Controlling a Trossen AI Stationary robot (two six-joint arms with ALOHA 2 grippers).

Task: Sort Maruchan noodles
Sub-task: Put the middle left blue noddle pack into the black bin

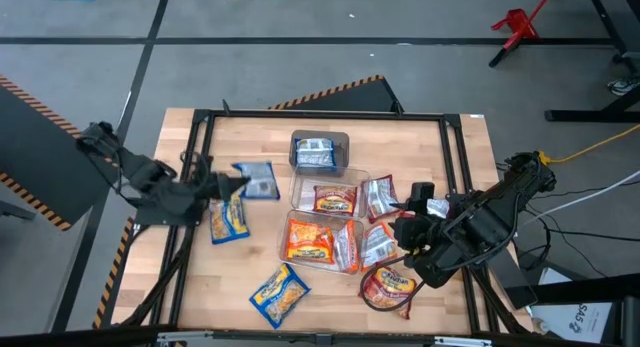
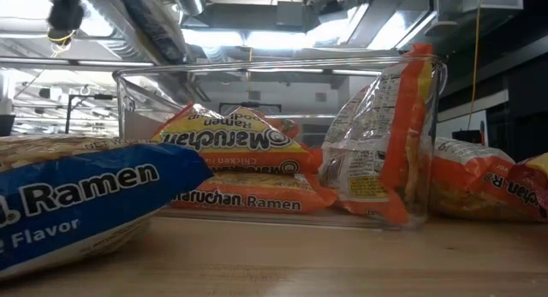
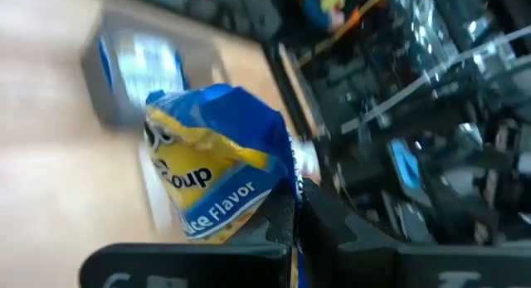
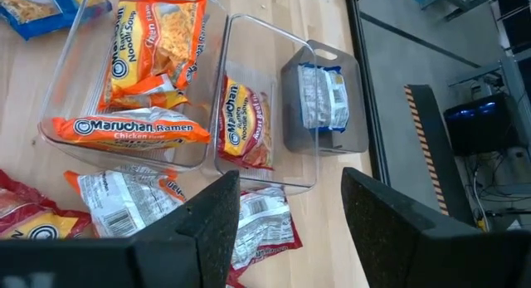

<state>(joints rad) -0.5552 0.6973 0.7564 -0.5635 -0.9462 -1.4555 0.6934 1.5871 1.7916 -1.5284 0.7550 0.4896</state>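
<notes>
My left gripper [image 1: 222, 187] is shut on a blue-and-yellow noodle packet [image 1: 258, 180], held above the table left of the bins. A second blue-and-yellow packet [image 1: 228, 223] lies flat below it, and a third [image 1: 278, 294] lies near the front edge. The far bin [image 1: 320, 152] holds one blue packet. The middle bin [image 4: 267, 114] holds one red-orange packet, and the near bin [image 4: 124, 80] holds orange packets. Red-and-silver packets [image 1: 378, 245] lie right of the bins. My right gripper [image 4: 290, 222] hangs open above them, holding nothing. My left gripper pinches the blue-and-yellow packet by one edge [image 3: 286, 197] between its two fingers [image 3: 319, 217]. The fingers come nearly level from the table's left side. The packet sticks out ahead of them, lifted clear of the table, its printed face [image 3: 211, 168] showing.
Two clear bins and a grey one stand in a row in the table's middle, inside a black frame [image 1: 200, 117] that runs around the tabletop. In the low view an orange packet [image 2: 385, 143] leans upright against a bin wall. Bare wood shows at the far left and near the front edge.
</notes>
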